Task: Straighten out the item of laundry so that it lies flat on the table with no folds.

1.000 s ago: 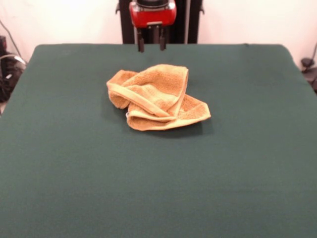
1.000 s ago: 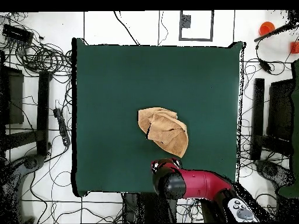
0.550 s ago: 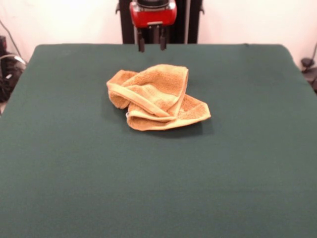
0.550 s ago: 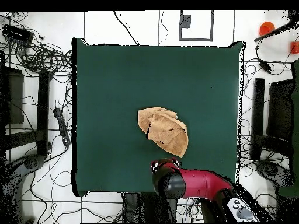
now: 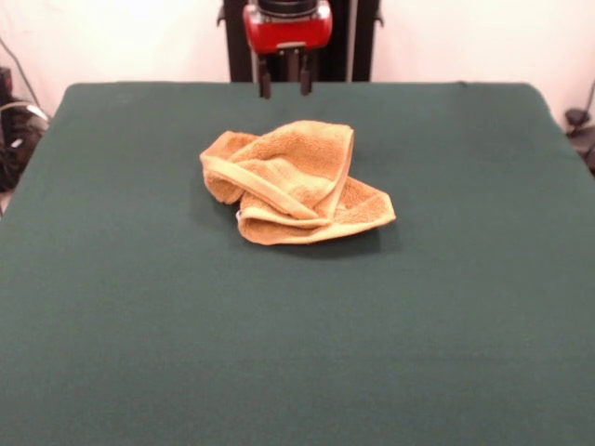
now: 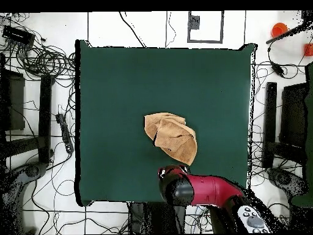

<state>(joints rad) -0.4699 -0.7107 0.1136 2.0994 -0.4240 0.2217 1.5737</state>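
The dark green table [image 5: 139, 325] lies bare in its near part, and the golden-orange towel [image 5: 293, 181] sits crumpled a little beyond the middle, folded over itself in several layers with a paler band showing along 1 fold. Past it, at the far edge, the gripper [image 5: 284, 86] hangs above the cloth-covered surface, apart from the towel, its 2 dark fingers [image 5: 265, 84] spread with nothing between them.

Towel [image 5: 290, 183] reads as looped terry cloth, nubby and matt, with smoother pale woven bands; table [image 5: 297, 353] cover is felt-like, matt dark green; arm shell [image 6: 211, 190] glossy red.
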